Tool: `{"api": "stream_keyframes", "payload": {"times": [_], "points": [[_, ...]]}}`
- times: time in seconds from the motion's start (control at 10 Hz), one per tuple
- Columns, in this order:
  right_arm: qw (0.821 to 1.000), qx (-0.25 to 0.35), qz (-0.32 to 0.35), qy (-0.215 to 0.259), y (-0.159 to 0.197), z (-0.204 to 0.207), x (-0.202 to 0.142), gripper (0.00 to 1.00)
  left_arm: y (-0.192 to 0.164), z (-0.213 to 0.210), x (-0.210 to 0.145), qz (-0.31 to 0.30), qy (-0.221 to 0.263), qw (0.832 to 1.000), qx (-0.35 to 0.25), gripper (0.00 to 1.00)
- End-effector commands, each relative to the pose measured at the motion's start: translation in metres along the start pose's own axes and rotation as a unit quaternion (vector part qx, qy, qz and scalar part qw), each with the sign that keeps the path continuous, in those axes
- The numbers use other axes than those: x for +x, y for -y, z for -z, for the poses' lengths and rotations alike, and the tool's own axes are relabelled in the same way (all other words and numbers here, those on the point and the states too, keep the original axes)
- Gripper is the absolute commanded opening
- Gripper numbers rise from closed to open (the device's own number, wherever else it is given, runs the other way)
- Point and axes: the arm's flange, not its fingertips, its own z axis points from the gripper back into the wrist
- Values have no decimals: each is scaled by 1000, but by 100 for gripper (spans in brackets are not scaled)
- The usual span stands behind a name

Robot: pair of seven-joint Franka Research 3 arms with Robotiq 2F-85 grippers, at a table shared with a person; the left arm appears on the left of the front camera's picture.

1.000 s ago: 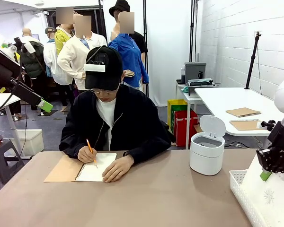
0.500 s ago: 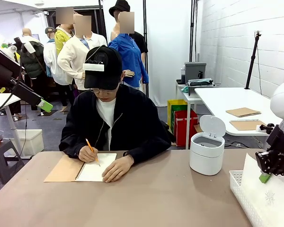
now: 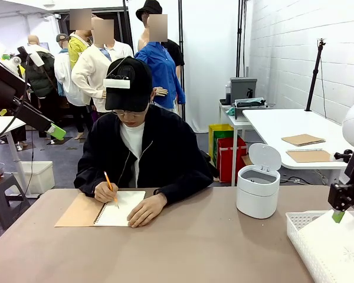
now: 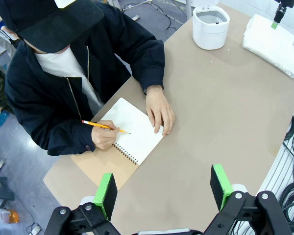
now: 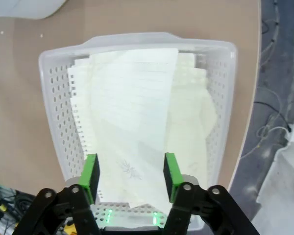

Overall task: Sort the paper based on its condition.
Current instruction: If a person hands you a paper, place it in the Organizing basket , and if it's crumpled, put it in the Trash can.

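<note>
Several white sheets of paper (image 5: 132, 112) lie stacked in a white perforated basket (image 5: 137, 39) at the table's right front corner; the top one is lined and has a small drawing. My right gripper (image 5: 131, 176) hangs open just above the paper (image 3: 336, 250), with nothing between its green pads (image 3: 338, 216). High over the table's left side, my left gripper (image 4: 163, 190) is open and empty. A person sits across the table and writes with an orange pencil (image 3: 109, 187) in a spiral notebook (image 3: 118, 212).
A small white bin (image 3: 258, 190) with its lid up stands on the table left of the basket (image 3: 301, 236). The person's hands rest on the notebook (image 4: 137, 129). Brown tabletop (image 3: 194, 247) lies bare between the notebook and the basket.
My right gripper has opened and let go of the sheet, which is still settling into the basket. The gripper has moved to the right. The person keeps writing.
</note>
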Motion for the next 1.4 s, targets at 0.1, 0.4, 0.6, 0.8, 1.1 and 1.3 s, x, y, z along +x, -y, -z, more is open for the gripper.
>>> {"api": "stream_keyframes", "payload": {"times": [0.1, 0.4, 0.6, 0.8, 1.1, 1.3], "points": [[999, -52, 2, -8, -2, -21, -1, 100, 1, 0, 1, -5, -1, 1000, -1, 100], [995, -88, -43, 2, -10, -53, -5, 100, 1, 0, 1, -5, -1, 1000, -1, 100], [995, -70, -64, 23, -18, -67, -5, 100, 1, 0, 1, -5, -1, 1000, -1, 100], [996, -74, -39, 7, -11, -54, -3, 100, 1, 0, 1, -5, -1, 1000, -1, 100], [996, -74, -39, 7, -11, -54, -3, 100, 1, 0, 1, -5, -1, 1000, -1, 100], [994, -60, -96, 13, -35, -56, -5, 100, 1, 0, 1, -5, -1, 1000, -1, 100]]}}
